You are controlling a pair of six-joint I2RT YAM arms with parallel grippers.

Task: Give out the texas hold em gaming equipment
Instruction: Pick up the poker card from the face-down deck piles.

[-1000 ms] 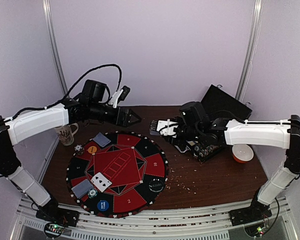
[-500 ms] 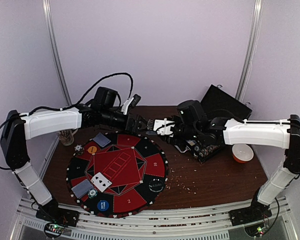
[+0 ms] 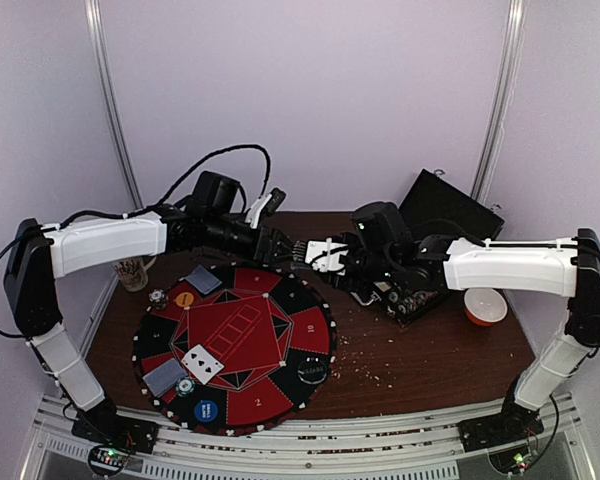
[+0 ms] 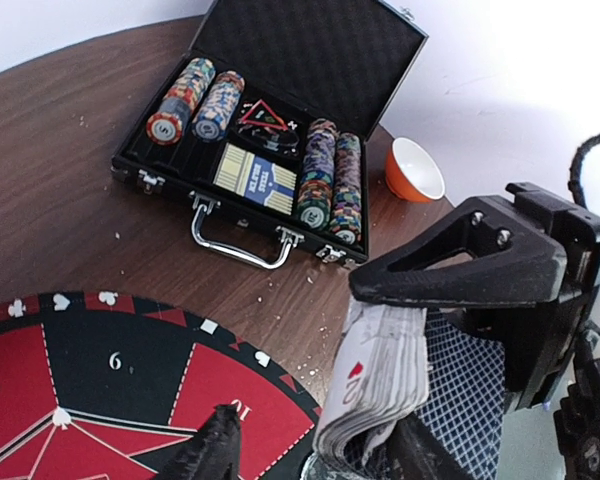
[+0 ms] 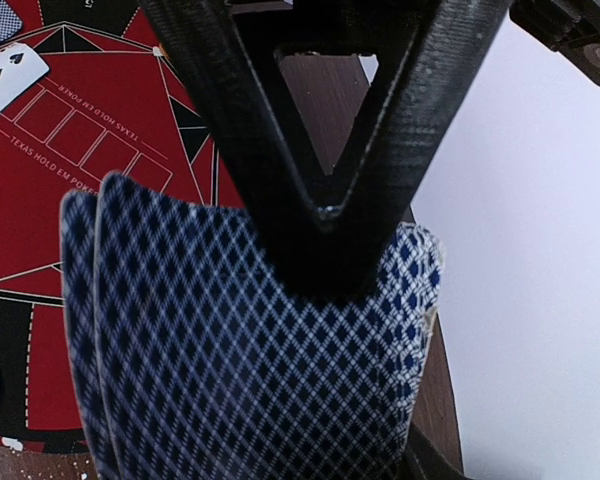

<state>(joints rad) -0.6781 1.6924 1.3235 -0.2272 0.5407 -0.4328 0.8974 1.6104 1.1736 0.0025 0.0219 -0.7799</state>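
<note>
Top view: right hand (image 3: pixel 318 252) clamped on the card deck (image 3: pixel 302 250), held above the tabletop (image 3: pixel 410 350); left hand (image 3: pixel 282 247) just beside it, on its left.
Left wrist: left fingers (image 4: pixel 215 452) apart, straddling the deck's lower edge; deck seen edge-on, long axis near upright.
Right wrist: black finger pressed across the blue backs.

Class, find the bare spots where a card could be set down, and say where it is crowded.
Free: the bare table between the mat on its right rim, the case and the bowl; also the mat's red centre. Crowded: the mat's left side, with cards and chips.
</note>
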